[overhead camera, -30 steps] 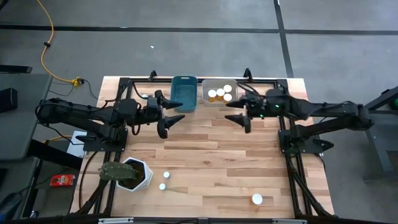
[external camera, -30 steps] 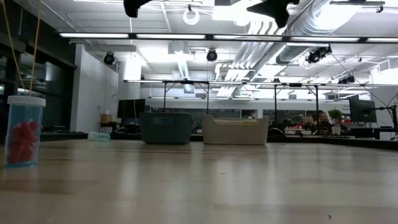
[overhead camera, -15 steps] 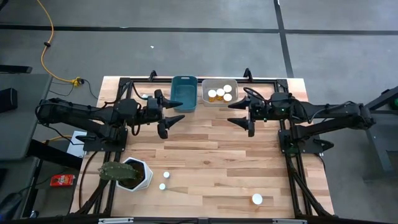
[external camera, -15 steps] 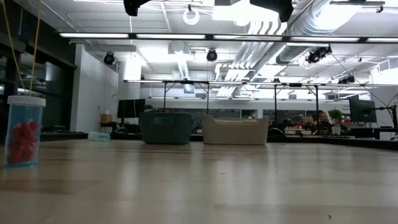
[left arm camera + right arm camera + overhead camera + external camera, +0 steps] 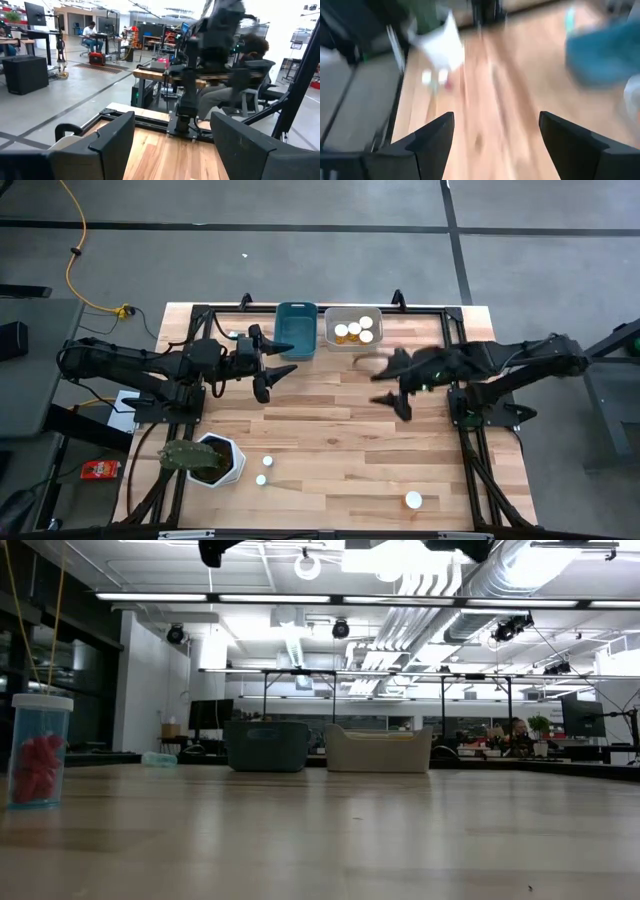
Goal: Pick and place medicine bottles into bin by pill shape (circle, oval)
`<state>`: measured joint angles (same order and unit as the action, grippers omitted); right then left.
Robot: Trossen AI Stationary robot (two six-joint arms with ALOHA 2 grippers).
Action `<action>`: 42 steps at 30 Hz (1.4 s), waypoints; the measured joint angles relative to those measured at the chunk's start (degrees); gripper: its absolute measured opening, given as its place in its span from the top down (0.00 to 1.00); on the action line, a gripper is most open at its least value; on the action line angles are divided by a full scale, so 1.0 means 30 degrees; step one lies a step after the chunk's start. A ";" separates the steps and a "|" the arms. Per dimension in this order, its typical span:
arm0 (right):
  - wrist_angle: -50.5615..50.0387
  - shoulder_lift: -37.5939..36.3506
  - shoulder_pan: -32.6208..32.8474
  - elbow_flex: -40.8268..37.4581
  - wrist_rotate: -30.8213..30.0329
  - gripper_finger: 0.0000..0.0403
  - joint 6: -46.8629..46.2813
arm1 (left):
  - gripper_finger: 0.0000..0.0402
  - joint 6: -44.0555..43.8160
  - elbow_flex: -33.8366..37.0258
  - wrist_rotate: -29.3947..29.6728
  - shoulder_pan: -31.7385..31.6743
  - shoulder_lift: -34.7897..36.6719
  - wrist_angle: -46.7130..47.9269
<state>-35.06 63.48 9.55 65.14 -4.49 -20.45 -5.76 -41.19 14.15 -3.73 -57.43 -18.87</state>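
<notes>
Three medicine bottles stand upright on the table, showing as white caps in the high view: two near the front left (image 5: 268, 463) (image 5: 261, 479) and one at the front right (image 5: 413, 500). Several more stand in the grey bin (image 5: 330, 340). The low view shows one bottle (image 5: 38, 750) with red pills. My left gripper (image 5: 280, 372) is open and empty, in front of the blue bin (image 5: 296, 330). My right gripper (image 5: 385, 388) is open and empty, above the middle of the table. Its wrist view shows two bottles (image 5: 426, 76) (image 5: 442, 76) far ahead.
A white hexagonal plant pot (image 5: 215, 460) stands at the front left, beside the two bottles, and shows in the right wrist view (image 5: 442, 45). The blue bin (image 5: 266, 745) and the grey bin (image 5: 378, 748) stand side by side at the far edge.
My right gripper has moved from in front of the grey bin toward the table's near edge, staying open. The bottles have kept their places.
</notes>
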 joint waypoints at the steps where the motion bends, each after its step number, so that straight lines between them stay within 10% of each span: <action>1: -0.1363 0.0549 0.0686 0.0760 -0.0048 0.30 -0.0819 | 0.38 -0.0007 0.0000 0.0000 0.0000 0.0000 0.0102; 8: -0.9253 0.4351 0.6037 0.3337 -0.0067 0.30 -0.9405 | 0.38 -0.0007 0.0000 -0.0004 0.0000 0.0000 0.0424; 20: -0.9326 0.9736 1.1247 0.3223 0.2793 0.30 -2.4647 | 0.38 -0.0007 0.0000 -0.0007 0.0000 0.0000 0.0434; 42: -0.6193 1.3643 1.1859 0.3208 0.6011 0.30 -2.8119 | 0.38 -0.0007 0.0000 -0.0015 0.0000 0.0000 0.0515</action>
<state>-53.64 104.40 45.12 74.76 13.54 -104.81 -5.78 -41.19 14.11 -3.73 -57.43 -17.32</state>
